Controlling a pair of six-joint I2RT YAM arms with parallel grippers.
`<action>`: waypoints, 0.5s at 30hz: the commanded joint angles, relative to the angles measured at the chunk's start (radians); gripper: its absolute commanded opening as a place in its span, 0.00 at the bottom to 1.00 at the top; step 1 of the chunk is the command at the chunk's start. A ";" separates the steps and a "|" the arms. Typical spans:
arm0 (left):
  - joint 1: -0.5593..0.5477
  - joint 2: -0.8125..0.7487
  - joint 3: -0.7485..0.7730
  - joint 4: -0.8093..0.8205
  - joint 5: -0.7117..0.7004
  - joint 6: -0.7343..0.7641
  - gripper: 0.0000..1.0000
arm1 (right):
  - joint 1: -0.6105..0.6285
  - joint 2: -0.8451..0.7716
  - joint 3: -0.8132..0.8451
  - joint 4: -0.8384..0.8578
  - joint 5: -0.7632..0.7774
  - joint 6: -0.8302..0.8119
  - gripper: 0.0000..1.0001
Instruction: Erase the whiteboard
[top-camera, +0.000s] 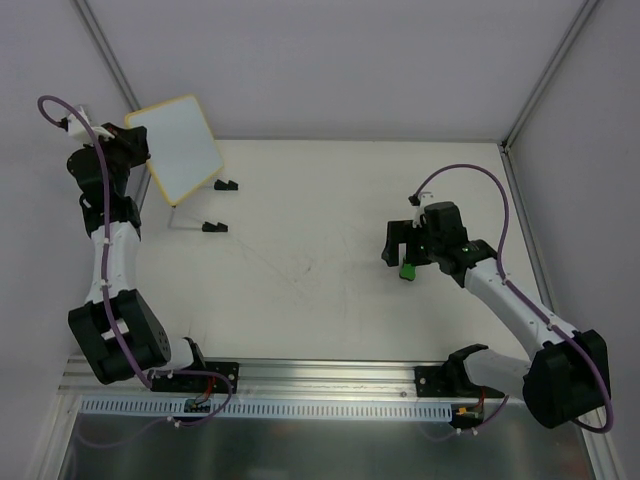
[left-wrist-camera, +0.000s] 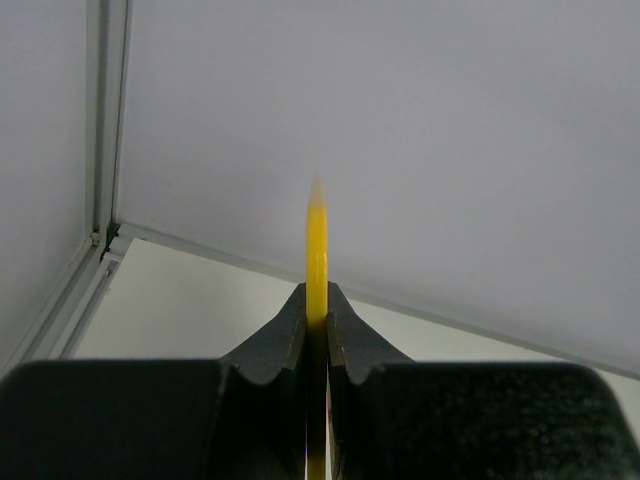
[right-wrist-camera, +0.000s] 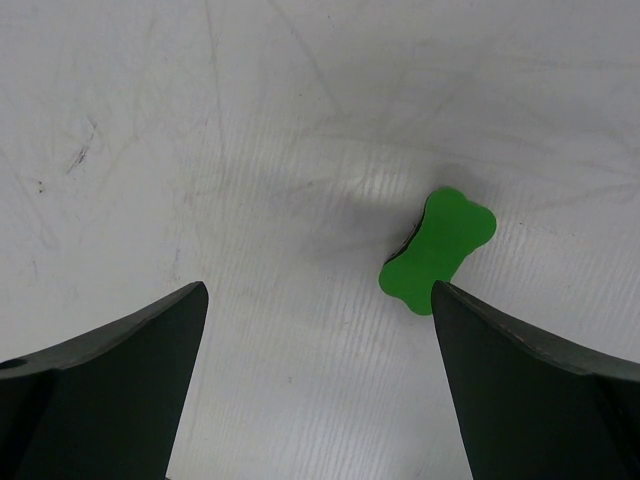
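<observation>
The whiteboard (top-camera: 180, 148), white with a yellow rim and no writing that I can see, is lifted and tilted at the far left corner. My left gripper (top-camera: 132, 146) is shut on its left edge. In the left wrist view the board shows edge-on as a yellow rim (left-wrist-camera: 317, 245) pinched in the left gripper (left-wrist-camera: 317, 312). A green bone-shaped eraser (top-camera: 407, 270) lies on the table at centre right. My right gripper (top-camera: 405, 254) hovers over it, open. In the right wrist view the eraser (right-wrist-camera: 438, 250) lies just ahead of the right fingertip (right-wrist-camera: 470, 320), only partly in line with the right gripper's (right-wrist-camera: 320, 300) gap.
Two small black stand pieces (top-camera: 227, 185) (top-camera: 215, 227) sit on the table by the board, with a thin wire frame (top-camera: 175, 215) between them. White walls close in the table at the back and sides. An aluminium rail (top-camera: 320, 375) runs along the near edge.
</observation>
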 joint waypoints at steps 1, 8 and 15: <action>0.005 0.043 0.080 0.176 -0.047 -0.032 0.00 | -0.007 0.002 0.050 -0.007 -0.018 -0.018 0.99; 0.005 0.144 0.146 0.186 -0.035 -0.029 0.00 | -0.008 0.012 0.047 -0.010 -0.018 -0.018 0.99; -0.011 0.155 0.105 0.203 -0.009 -0.015 0.00 | -0.008 0.022 0.043 -0.017 -0.016 -0.009 0.99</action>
